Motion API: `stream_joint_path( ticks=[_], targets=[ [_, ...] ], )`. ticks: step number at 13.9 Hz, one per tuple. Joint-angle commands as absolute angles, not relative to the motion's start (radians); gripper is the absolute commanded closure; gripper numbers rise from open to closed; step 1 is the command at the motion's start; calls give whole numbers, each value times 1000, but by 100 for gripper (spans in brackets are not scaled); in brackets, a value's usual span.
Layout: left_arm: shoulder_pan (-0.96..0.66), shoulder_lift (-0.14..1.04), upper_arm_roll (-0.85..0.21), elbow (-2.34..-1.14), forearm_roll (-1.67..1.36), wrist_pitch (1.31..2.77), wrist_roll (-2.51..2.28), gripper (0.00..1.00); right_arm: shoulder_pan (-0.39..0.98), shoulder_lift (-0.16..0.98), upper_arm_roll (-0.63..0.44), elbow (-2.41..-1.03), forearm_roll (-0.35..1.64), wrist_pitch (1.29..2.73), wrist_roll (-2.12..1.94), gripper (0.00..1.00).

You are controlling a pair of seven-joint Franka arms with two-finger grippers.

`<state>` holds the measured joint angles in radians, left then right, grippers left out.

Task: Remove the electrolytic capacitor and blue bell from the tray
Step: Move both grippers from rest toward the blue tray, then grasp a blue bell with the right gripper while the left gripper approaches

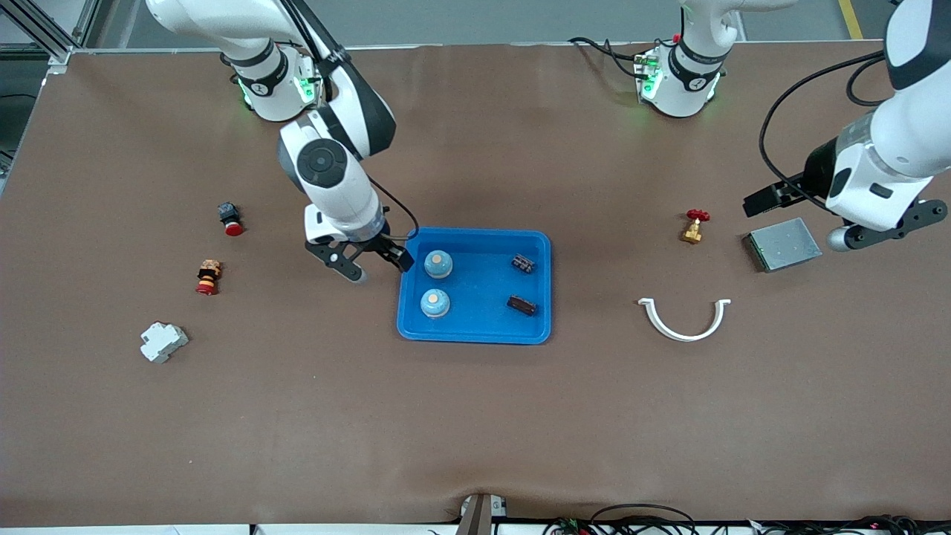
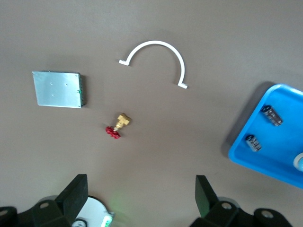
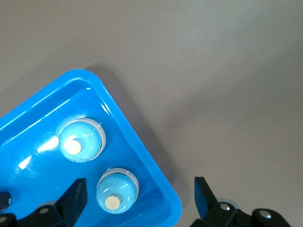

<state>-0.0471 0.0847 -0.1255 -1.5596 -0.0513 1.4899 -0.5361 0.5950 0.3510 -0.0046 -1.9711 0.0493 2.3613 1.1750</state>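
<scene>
Two light-blue bells sit in the blue tray on its right-arm side. Two dark capacitors lie on its left-arm side. My right gripper hangs open and holds nothing, over the tray's edge beside the bell farther from the front camera. In the right wrist view that gripper straddles the tray rim, with one bell below it and the other bell close by. My left gripper is open and holds nothing, up over the table's left-arm end.
A brass valve with a red handle, a grey metal box and a white half-ring lie toward the left arm's end. A red push button, a red-and-orange stacked part and a white block lie toward the right arm's end.
</scene>
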Motion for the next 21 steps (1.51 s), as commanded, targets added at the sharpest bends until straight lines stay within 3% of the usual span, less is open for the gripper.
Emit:
stream_joint_path(
  ticks=[1, 10, 21],
  targets=[
    [-38, 58, -178, -1630, -83, 1584, -644, 0, 633, 423, -17, -1889, 46, 2355, 1247, 0],
    [-44, 92, -357, -1764, -121, 1911, -1187, 0, 698, 549, -17, -1850, 46, 2459, 1350, 0],
    [-229, 454, -387, -1618, 52, 2028, -1650, 0, 736, 643, -20, -1787, 43, 2464, 1393, 0]
  ],
)
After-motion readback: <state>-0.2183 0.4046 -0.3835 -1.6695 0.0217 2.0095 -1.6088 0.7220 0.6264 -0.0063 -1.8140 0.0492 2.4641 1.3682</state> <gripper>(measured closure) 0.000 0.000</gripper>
